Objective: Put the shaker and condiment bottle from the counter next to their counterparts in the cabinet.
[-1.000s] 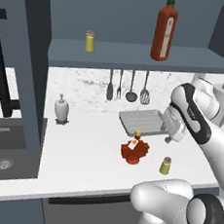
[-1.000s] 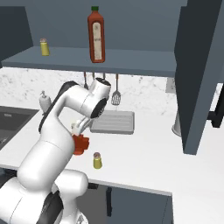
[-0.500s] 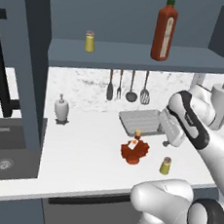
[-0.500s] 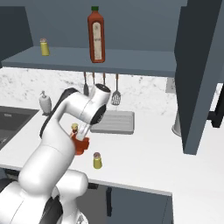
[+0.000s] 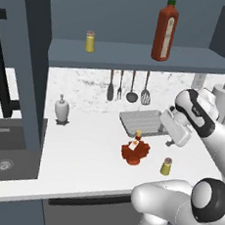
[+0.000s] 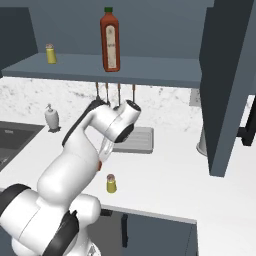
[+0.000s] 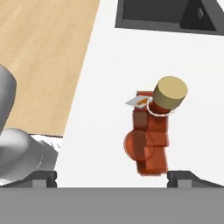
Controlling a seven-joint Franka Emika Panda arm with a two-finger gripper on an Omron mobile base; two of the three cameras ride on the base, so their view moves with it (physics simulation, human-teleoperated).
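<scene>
Lowered since a second ago, the wide-open two-finger gripper (image 7: 112, 175) hangs to the right of the lumpy red tan-capped condiment bottle (image 7: 151, 135); an off-centre descent could topple it.

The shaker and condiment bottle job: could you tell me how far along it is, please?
Nothing is done yet. The condiment bottle and the shaker both stand on the counter, while their counterparts, a tall red bottle and a yellow shaker, wait on the cabinet shelf. In hand: the open hand hangs to the right of the condiment bottle, holding nothing. Left: both grasps and both placements.
</scene>
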